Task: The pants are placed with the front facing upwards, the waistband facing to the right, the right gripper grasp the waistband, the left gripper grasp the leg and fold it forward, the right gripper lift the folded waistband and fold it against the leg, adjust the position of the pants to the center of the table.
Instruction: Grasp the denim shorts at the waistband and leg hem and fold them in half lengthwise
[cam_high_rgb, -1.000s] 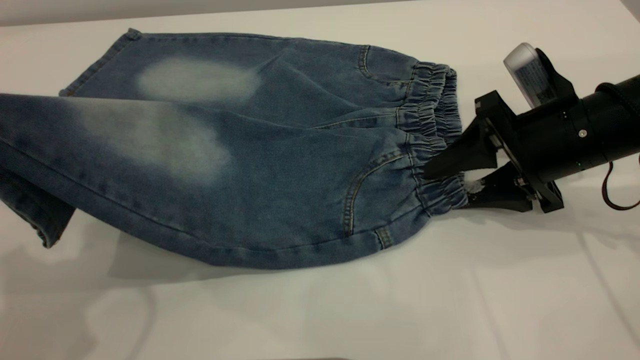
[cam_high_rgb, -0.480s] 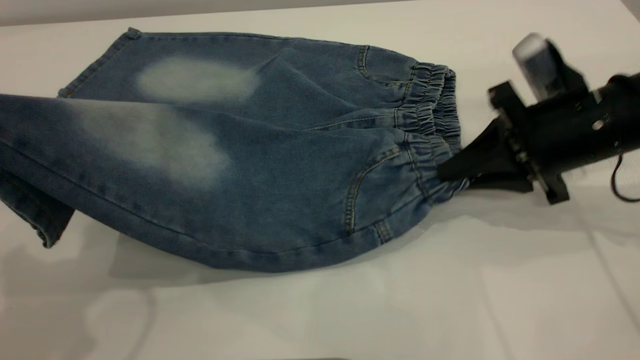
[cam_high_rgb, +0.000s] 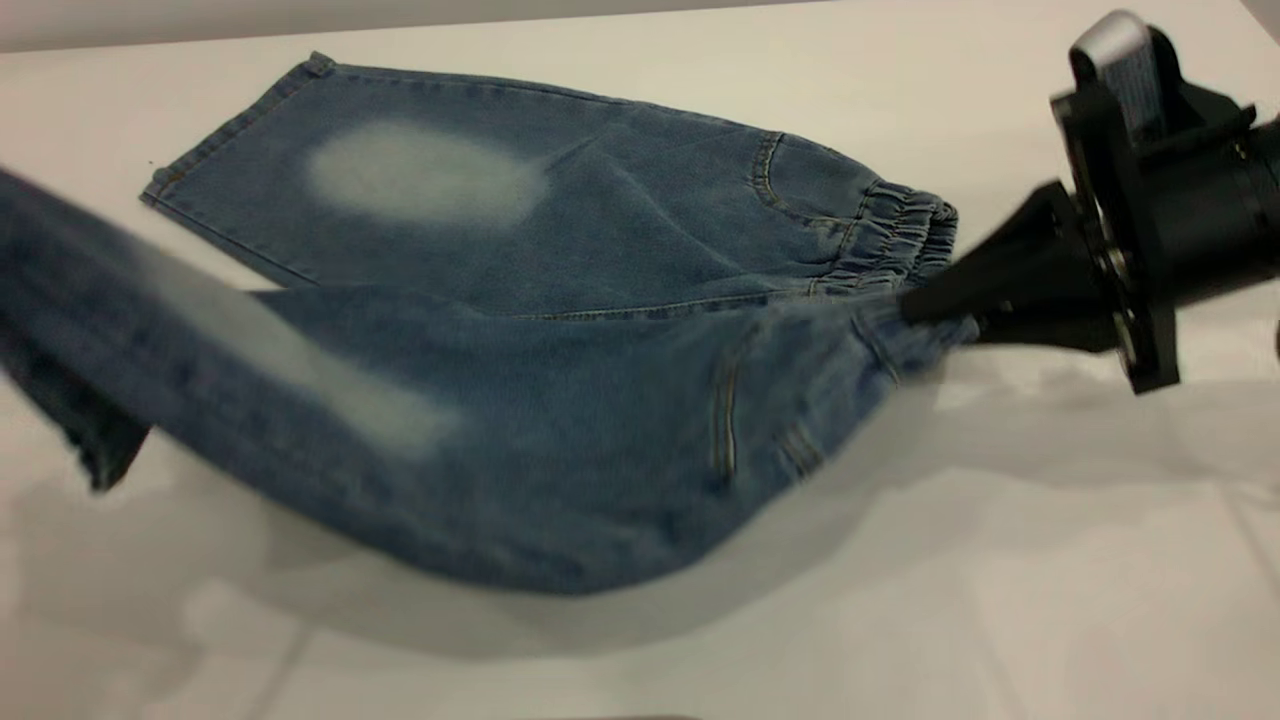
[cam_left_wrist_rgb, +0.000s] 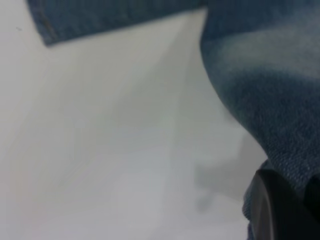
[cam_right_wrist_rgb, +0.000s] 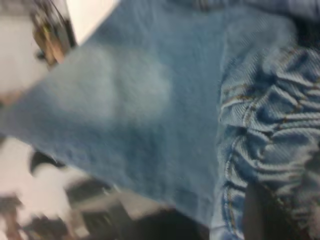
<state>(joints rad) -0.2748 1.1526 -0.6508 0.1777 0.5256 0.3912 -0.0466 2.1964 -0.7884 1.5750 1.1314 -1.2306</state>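
The blue denim pants (cam_high_rgb: 600, 400) lie front up on the white table (cam_high_rgb: 1000, 600). My right gripper (cam_high_rgb: 920, 305) is shut on the near end of the ruffled waistband (cam_high_rgb: 900, 225) and holds it off the table. The near leg hangs raised, running out of the exterior view at the left. The far leg (cam_high_rgb: 430, 180) lies flat. In the left wrist view, denim of the leg (cam_left_wrist_rgb: 270, 75) passes between the black fingers (cam_left_wrist_rgb: 272, 210) of my left gripper (cam_left_wrist_rgb: 292, 195), which is shut on it. The gathered waistband (cam_right_wrist_rgb: 270, 115) fills the right part of the right wrist view.
Bare white tabletop surrounds the pants in front and to the right. The lifted near half casts a broad shadow (cam_high_rgb: 700, 620) on the table. The table's far edge (cam_high_rgb: 400, 25) runs just behind the far leg's hem (cam_high_rgb: 160, 185).
My right gripper closed on the waistband and rose up and to the right. The near leg and hip lifted off the table, and the far leg slid slightly right.
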